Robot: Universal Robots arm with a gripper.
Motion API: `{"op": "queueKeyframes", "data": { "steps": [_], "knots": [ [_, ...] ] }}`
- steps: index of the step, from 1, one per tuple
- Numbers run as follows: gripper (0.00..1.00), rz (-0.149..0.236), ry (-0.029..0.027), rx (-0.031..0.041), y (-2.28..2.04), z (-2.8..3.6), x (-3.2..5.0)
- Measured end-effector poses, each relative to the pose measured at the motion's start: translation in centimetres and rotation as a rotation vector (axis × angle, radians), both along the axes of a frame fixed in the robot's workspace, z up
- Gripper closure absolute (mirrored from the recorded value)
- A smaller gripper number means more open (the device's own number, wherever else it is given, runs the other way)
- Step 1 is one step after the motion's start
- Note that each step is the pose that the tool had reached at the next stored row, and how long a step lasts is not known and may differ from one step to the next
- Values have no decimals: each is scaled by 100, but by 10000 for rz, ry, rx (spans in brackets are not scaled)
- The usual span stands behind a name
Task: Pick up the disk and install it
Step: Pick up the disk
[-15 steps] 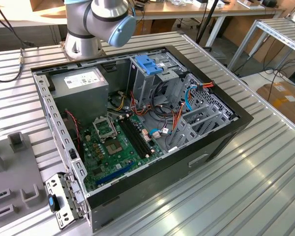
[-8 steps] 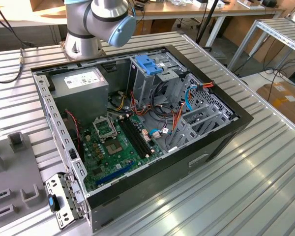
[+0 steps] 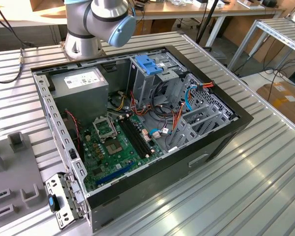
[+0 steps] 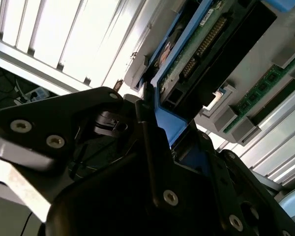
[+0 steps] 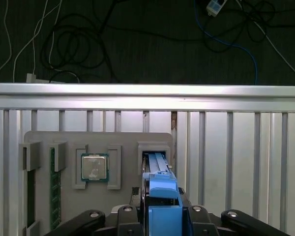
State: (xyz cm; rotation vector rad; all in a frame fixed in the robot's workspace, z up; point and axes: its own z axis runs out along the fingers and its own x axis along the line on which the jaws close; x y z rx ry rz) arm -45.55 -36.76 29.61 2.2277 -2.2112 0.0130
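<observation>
Gripper (image 5: 163, 199) was closed on the disk (image 5: 157, 164): in both wrist views its 2 black jaws pressed the blue bracket from either side, no gap visible. Second wrist view, close up: gripper (image 4: 169, 135) clamped on the bracket end, and the disk (image 4: 196, 44) showed its green board and connector row.

Disk stood on edge in a slot of the grey tray (image 5: 123, 142), bracket edge toward the camera, far end down in the slot. Cannot tell if it was lifted at all.

The tray also held a CPU (image 5: 94, 167), flat in the pocket beside the disk slot, and RAM (image 5: 52, 196) upright in a slot further over. RAM (image 4: 265, 83) also showed in the second wrist view, past the disk.

Tray sat on the ribbed metal table (image 5: 236, 157), near its edge; cables (image 5: 78, 44) lay on dark floor beyond.

Exterior view: arm (image 3: 101, 22) base joints at the table's (image 3: 226, 196) far side, just behind the open PC case (image 3: 187, 162). Case lay on its side. Inside it:
- motherboard (image 3: 113, 142) on the floor of the case
- power supply (image 3: 81, 86) in the far corner, toward the exterior view's left
- blue-topped drive cage (image 3: 148, 64) beside it, toward the exterior view's right

Tray (image 3: 14, 196) sat at the exterior view's left, apart from the case.
</observation>
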Motion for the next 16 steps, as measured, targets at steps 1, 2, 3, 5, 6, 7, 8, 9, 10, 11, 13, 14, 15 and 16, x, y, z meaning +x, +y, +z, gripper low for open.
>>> {"op": "queueKeyframes", "data": {
  "steps": [1,2,3,5,6,7,8,9,10,11,13,14,15,16],
  "knots": [
    [63,0,0,0,0,0,0],
    [63,0,0,0,0,-1,0],
    [63,0,0,0,0,-1,0],
    [63,0,0,0,0,-2,0],
    [63,0,1,0,0,-3,0],
    [63,0,0,0,0,-3,0],
    [63,0,-2,1,0,-2,0],
    [63,0,-6,3,0,11,0],
    [63,0,-4,2,0,26,0],
    [63,0,-1,0,0,49,0],
    [63,-1,-1,0,0,108,0],
    [63,0,-3,1,0,107,0],
    [63,0,-4,2,0,94,0],
    [63,0,0,0,0,78,0]
  ]
}}
